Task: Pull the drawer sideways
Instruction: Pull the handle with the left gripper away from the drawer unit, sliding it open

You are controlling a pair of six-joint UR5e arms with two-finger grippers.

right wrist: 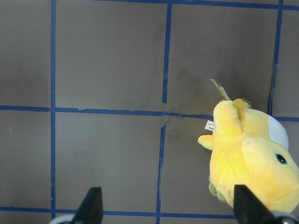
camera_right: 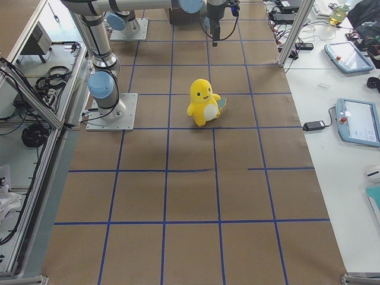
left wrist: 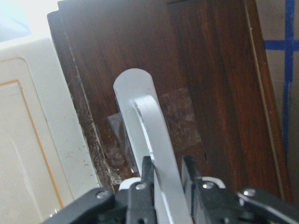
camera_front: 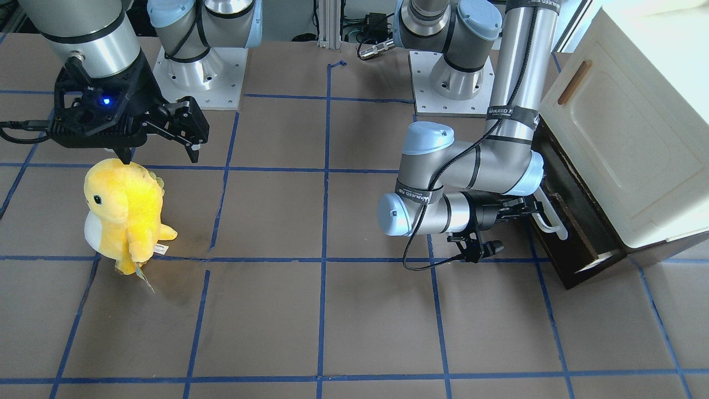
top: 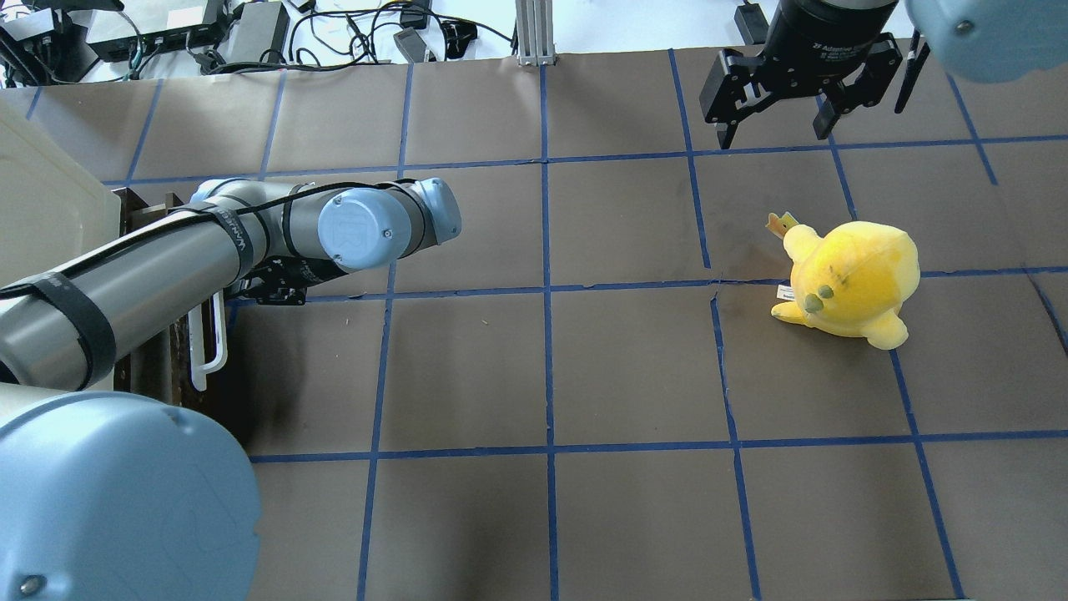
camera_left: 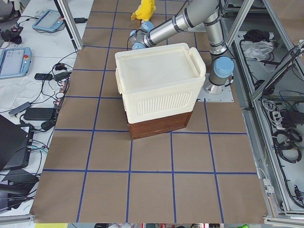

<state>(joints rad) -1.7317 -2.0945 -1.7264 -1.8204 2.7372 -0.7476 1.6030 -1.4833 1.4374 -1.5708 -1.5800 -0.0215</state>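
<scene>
The dark brown drawer sits at the base of the cream cabinet and stands slightly out, with a strip of pale inner side showing. Its white loop handle shows close up in the left wrist view. My left gripper is shut on that handle, one finger on each side of the bar; in the front view the left gripper is against the drawer front. My right gripper is open and empty, hovering above the table beyond the plush toy; the right wrist view shows its fingers wide apart.
A yellow plush toy stands on the brown, blue-taped table below my right gripper; it also shows in the overhead view. The cabinet has a door with a small brown handle. Both arm bases stand at the table's far edge.
</scene>
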